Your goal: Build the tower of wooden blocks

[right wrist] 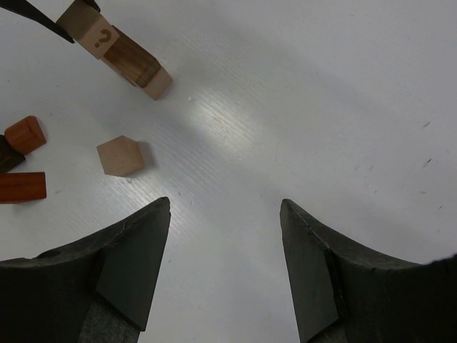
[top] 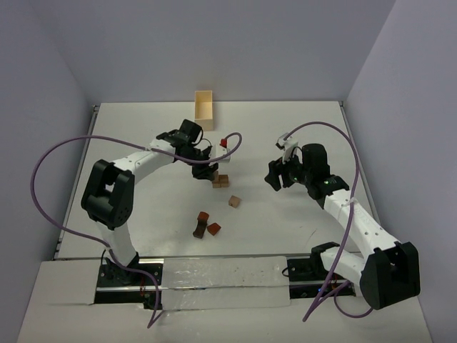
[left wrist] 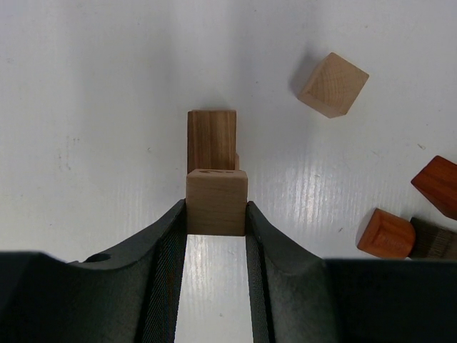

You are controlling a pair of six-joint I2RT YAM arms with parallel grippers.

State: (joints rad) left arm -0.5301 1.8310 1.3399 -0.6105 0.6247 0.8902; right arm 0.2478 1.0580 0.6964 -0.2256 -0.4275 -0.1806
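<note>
My left gripper (left wrist: 216,207) is shut on a light tan cube (left wrist: 216,202) that carries a question mark (right wrist: 96,32). The cube sits against a darker brown block (left wrist: 212,139), and a tan block (right wrist: 157,82) lies beyond that; all three line up as one stack (top: 220,181). A loose tan cube (top: 234,201) lies on the table to the stack's right (left wrist: 333,84). Reddish-brown pieces (top: 213,229) and a dark piece (top: 198,230) lie nearer the arm bases. My right gripper (right wrist: 225,207) hangs open over bare table, right of the blocks (top: 275,175).
A pale rectangular wooden box (top: 205,108) stands at the table's far edge. A small red thing (top: 223,142) sits on the left arm's cable near the wrist. Purple cables loop off both arms. Grey walls close in the white table (top: 143,143).
</note>
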